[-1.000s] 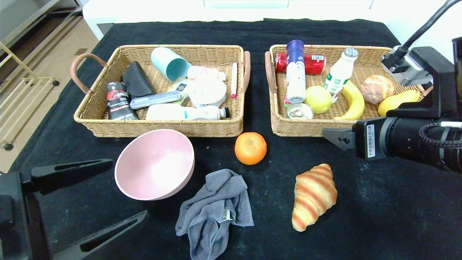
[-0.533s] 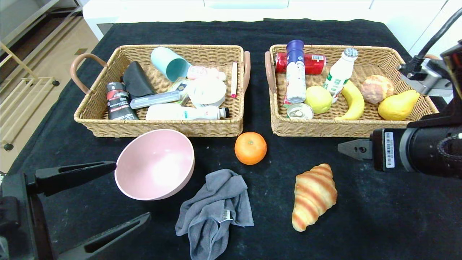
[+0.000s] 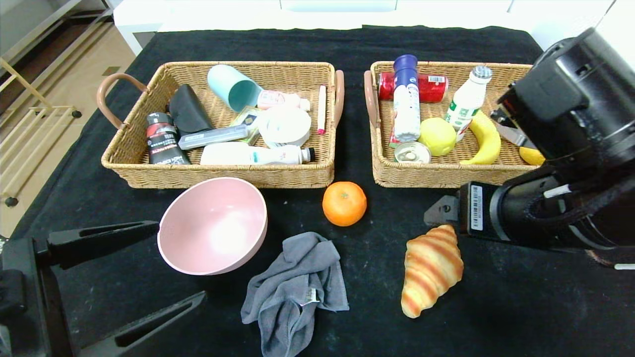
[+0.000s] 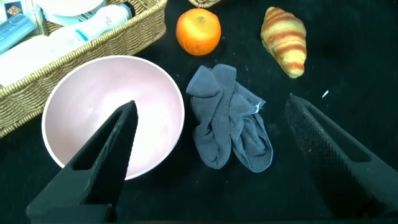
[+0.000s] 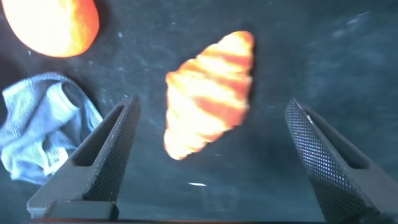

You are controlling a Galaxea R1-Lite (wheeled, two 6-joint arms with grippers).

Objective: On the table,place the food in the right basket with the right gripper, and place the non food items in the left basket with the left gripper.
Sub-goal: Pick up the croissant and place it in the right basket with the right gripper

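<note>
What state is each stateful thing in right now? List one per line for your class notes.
right gripper: open, empty, hovering over the croissant.
left gripper: open, empty, near the pink bowl.
pink bowl: upright, tilted, empty, on the table.
grey cloth: crumpled on the table.
orange: on the table, not yet in the right basket.

Orange (image 3: 344,203), striped croissant (image 3: 430,268), pink bowl (image 3: 213,225), grey cloth (image 3: 295,290)

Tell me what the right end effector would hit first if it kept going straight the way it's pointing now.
Most likely the croissant. In the wrist view it lies centred between the open fingers of the right end effector, which sits just above its upper end in the head view. How far above it is unclear.
</note>
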